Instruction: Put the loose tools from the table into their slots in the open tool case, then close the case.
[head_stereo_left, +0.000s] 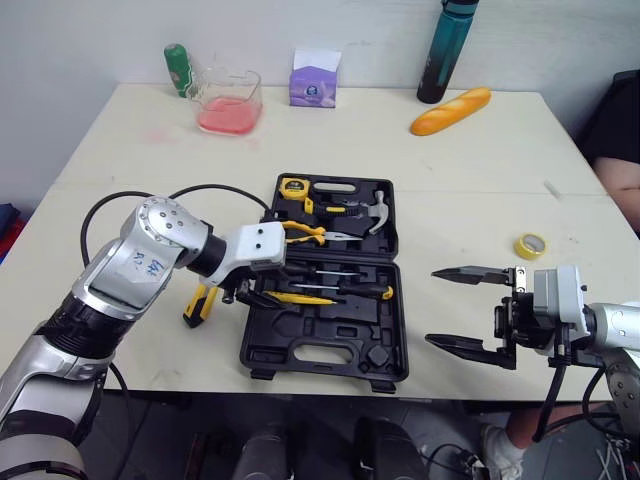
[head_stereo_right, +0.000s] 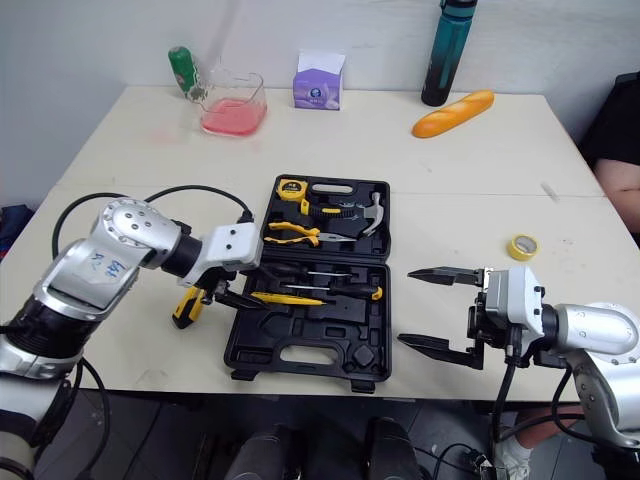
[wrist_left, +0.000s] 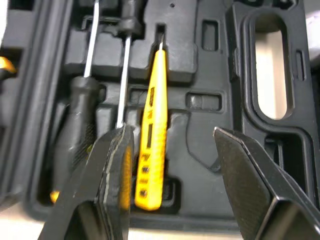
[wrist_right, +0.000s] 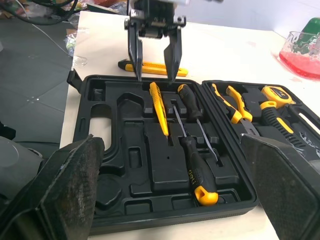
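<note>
Left wrist view has the left gripper (wrist_left: 171, 132) spread empty over the yellow tester (wrist_left: 152, 125), seemingly seated in its case (head_stereo_left: 300, 352) slot, so next it must reach the knife (head_stereo_left: 198, 302) on the table (head_stereo_left: 480, 190) beside the case.

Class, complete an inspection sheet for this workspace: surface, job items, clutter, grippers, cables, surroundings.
Surface: cream table.
Job's things: open black plastic tool case; yellow-and-black utility knife loose left of it; yellow tape roll loose to its right.
Clutter: green bottle, clear tub of pink liquid, purple box, teal bottle, bread loaf.
Grippers: left gripper open over case; right gripper open beside it.
Cables: black cable looping by left arm.
Surroundings: white wall; person at right.
</note>
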